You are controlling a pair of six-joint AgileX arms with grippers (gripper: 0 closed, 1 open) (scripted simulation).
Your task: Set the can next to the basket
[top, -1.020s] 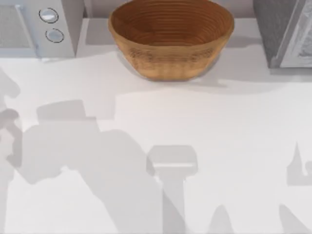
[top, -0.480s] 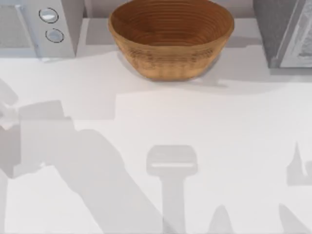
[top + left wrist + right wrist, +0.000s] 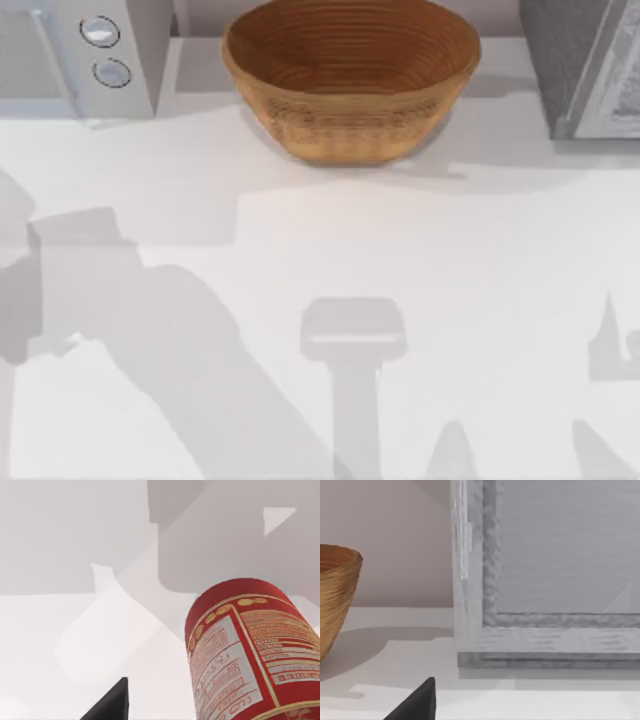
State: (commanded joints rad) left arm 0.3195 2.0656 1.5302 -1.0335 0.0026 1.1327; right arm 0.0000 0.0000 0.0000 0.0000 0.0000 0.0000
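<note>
The can [image 3: 250,655] is red with gold-yellow trim and a white label with red lettering. It looms close in the left wrist view, over the white table. A black tip of my left gripper [image 3: 107,705] juts in right beside the can, and I cannot see whether it touches it. The basket [image 3: 350,80] is a large tan-brown woven bowl with ringed coils, standing at the back middle of the table. Its ribbed wall [image 3: 335,600] also appears in the right wrist view, where a black tip of my right gripper [image 3: 415,702] hangs over the table, well short of the basket.
A white appliance with two round knobs [image 3: 100,50] stands at the back left. A grey box-like cabinet [image 3: 590,70] stands at the back right and looms near in the right wrist view [image 3: 545,580]. Arm shadows lie across the white tabletop [image 3: 450,260].
The left arm's shadow on the table has slid toward the left edge, most of it in the first half second. The basket and the right-side shadows have not moved.
</note>
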